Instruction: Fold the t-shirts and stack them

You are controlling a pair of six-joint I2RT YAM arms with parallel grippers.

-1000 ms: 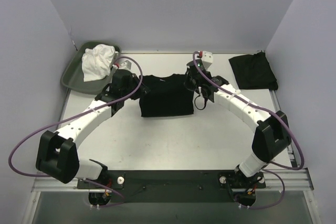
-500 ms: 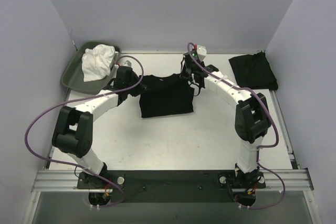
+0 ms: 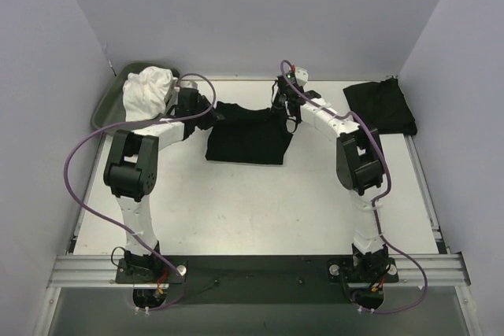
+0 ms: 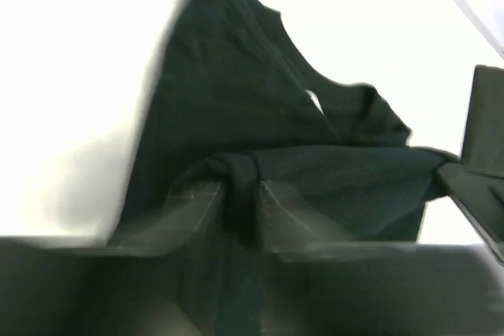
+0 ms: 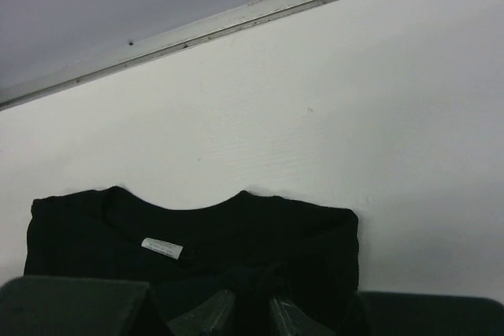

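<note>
A black t-shirt [image 3: 248, 139] lies partly folded at the back middle of the table, its collar toward the far wall. My left gripper [image 3: 209, 112] is at the shirt's left far corner. In the left wrist view its fingers stand close together around a bunched fold of the t-shirt [image 4: 228, 92], the left gripper [image 4: 240, 186] shut on it. My right gripper [image 3: 285, 109] is at the right far corner. In the right wrist view the right gripper [image 5: 253, 300] pinches a bunch of cloth just below the collar of the t-shirt [image 5: 236, 234]. A second black t-shirt [image 3: 380, 108] lies folded at the back right.
A grey-green tray [image 3: 106, 112] holding a crumpled white cloth [image 3: 147, 92] sits at the back left, close to my left arm. The back wall's metal rail [image 5: 236, 17] runs just beyond the shirt. A white label [image 5: 161, 248] shows inside the collar.
Both arms have stretched toward the back wall and drawn closer together, carrying the held cloth up to the collar. The shirt has shifted slightly toward the back.
</note>
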